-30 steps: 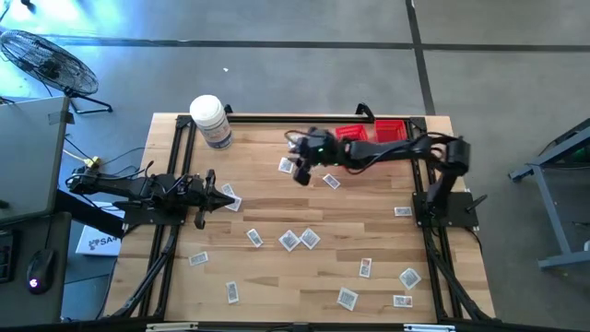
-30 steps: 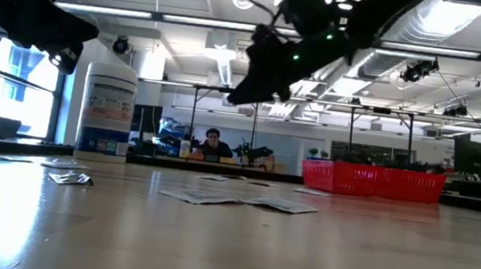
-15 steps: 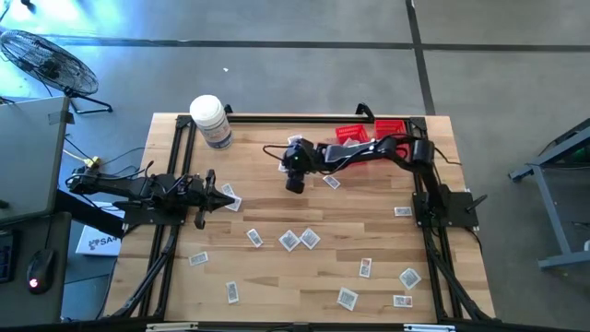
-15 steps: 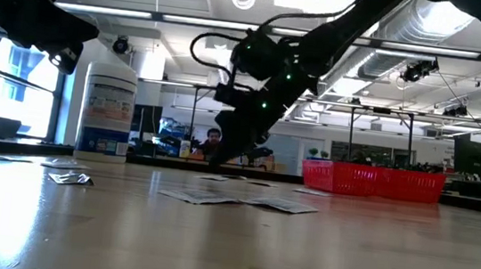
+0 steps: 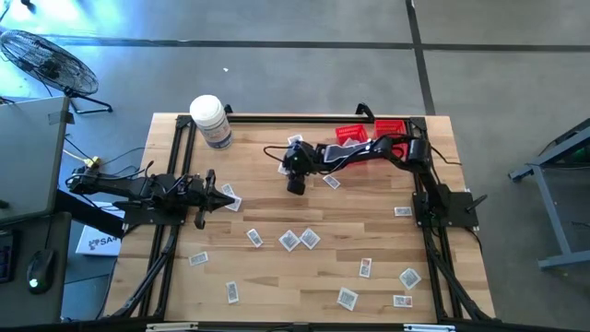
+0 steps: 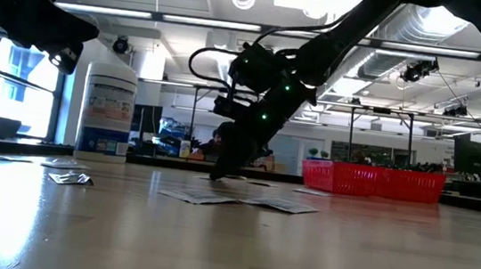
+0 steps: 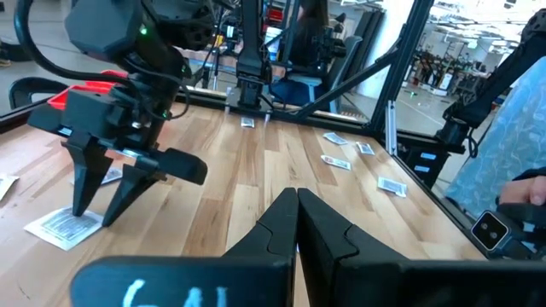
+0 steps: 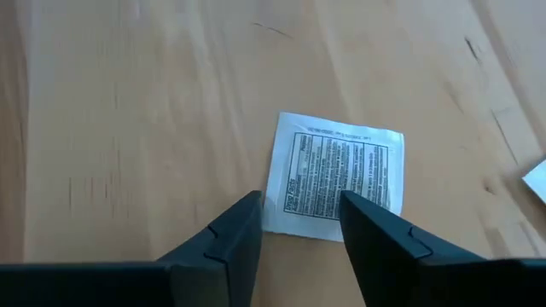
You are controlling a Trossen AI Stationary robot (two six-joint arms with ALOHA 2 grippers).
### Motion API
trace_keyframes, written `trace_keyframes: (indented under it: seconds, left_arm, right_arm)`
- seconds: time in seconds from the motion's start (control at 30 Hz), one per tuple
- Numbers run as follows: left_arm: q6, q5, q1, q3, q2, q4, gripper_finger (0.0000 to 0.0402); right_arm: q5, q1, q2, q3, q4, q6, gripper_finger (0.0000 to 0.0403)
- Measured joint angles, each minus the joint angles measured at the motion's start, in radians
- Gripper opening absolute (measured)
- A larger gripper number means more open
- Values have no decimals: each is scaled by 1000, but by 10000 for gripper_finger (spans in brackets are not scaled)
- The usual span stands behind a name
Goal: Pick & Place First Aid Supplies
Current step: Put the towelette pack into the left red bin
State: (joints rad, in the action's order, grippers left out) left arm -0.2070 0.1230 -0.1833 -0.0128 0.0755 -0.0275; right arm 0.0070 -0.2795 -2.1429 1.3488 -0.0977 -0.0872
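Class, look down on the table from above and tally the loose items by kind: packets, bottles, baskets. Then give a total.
White packets: about 15 that can be made out from above
White bottle: 1
Red baskets: 2
Total: about 18

Bare table among scattered packets
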Motion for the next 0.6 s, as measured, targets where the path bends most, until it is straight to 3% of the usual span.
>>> trace_keyframes:
  seconds: [0.43,0.6]
  left_arm:
    - [0,0,0,0,0,0,1]
    - [0,0,0,0,0,0,1]
  right_arm:
    - [3,113,28,0,-92,44,150]
    - [63,157,28,0,-79,120,146]
